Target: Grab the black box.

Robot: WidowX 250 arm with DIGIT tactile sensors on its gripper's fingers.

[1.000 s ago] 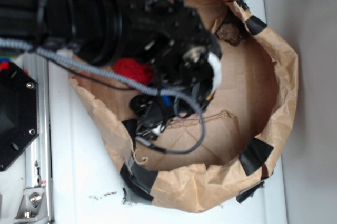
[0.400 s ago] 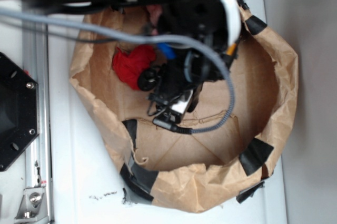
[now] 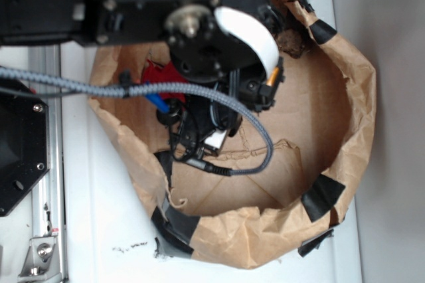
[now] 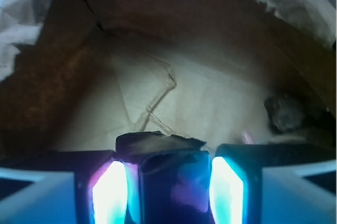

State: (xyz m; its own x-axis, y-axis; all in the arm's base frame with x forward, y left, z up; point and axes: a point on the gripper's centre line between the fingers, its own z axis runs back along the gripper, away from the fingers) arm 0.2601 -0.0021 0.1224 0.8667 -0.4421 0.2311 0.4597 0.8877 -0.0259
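the gripper [image 4: 168, 182] reaches down inside the paper bag [image 3: 352, 97], and its jaws are clenched on the black box [image 4: 160, 153], which sits squeezed between the two glowing fingers [image 4: 110, 190] above the bag's creased floor. from outside, the arm [image 3: 133, 4] covers the box completely. a red wad [image 3: 159, 74] shows just beside the arm on the bag's floor, and a dark lumpy rock [image 3: 292, 42] lies against the far wall, well apart from the jaws. the bag stands on the white counter [image 3: 106, 216], its rim patched with black tape [image 3: 322, 193].
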